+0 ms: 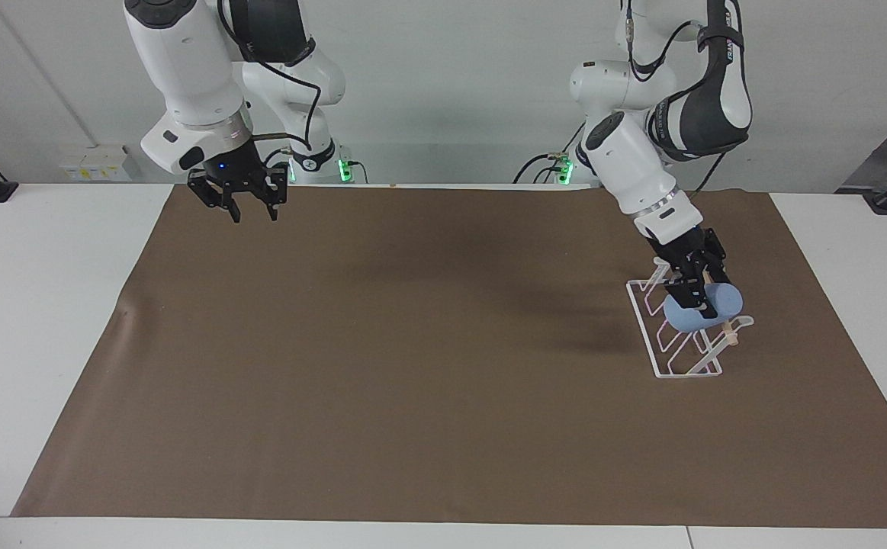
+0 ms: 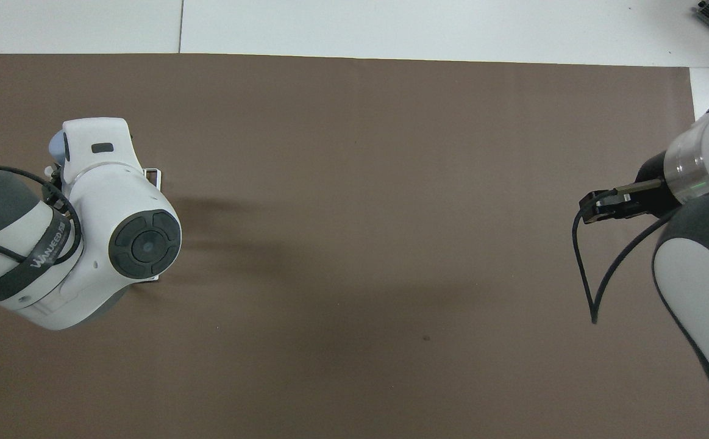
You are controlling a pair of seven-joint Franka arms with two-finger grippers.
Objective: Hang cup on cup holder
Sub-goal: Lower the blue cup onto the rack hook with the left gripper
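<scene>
The light-blue cup (image 1: 684, 316) lies tilted on its side over the slanted prongs of the white wire cup holder (image 1: 666, 360), just above the wooden dowel (image 1: 730, 334), toward the left arm's end of the table. My left gripper (image 1: 698, 293) is shut on the cup from above. In the overhead view the left arm's wrist covers the gripper and most of the holder; only a sliver of the cup (image 2: 57, 146) and a corner of the holder (image 2: 154, 177) show. My right gripper (image 1: 251, 214) is open and empty, held in the air over the mat's edge near its own base, and it also shows in the overhead view (image 2: 593, 205).
A brown mat (image 1: 412, 366) covers most of the white table (image 1: 46, 305). A black cable (image 2: 592, 286) loops down from the right arm's wrist.
</scene>
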